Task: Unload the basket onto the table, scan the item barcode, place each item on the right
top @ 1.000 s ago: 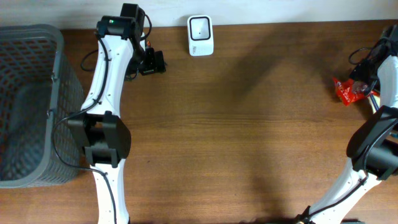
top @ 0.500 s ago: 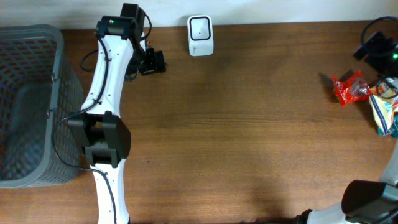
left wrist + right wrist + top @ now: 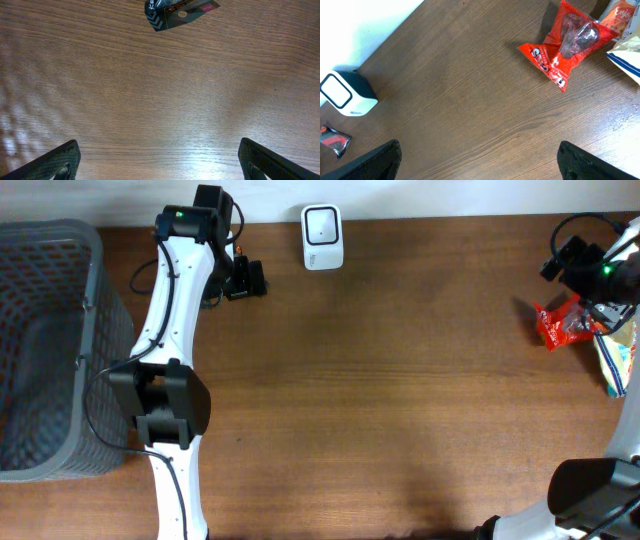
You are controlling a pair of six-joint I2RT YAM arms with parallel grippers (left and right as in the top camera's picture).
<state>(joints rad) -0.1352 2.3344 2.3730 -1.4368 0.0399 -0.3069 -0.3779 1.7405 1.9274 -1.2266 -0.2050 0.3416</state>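
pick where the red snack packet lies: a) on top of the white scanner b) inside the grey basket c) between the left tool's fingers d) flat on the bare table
d: the red snack packet lies flat on the wooden table, well away from the grey basket and the white scanner, with nothing gripping it.

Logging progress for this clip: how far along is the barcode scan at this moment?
Nothing looks done yet. The red crinkled snack packet lies on the brown wooden table, far from the white box-shaped scanner. In hand: nothing; the right tool hangs open near the packet, and the left tool is open too. Left: grasp an item, present its barcode to the scanner.
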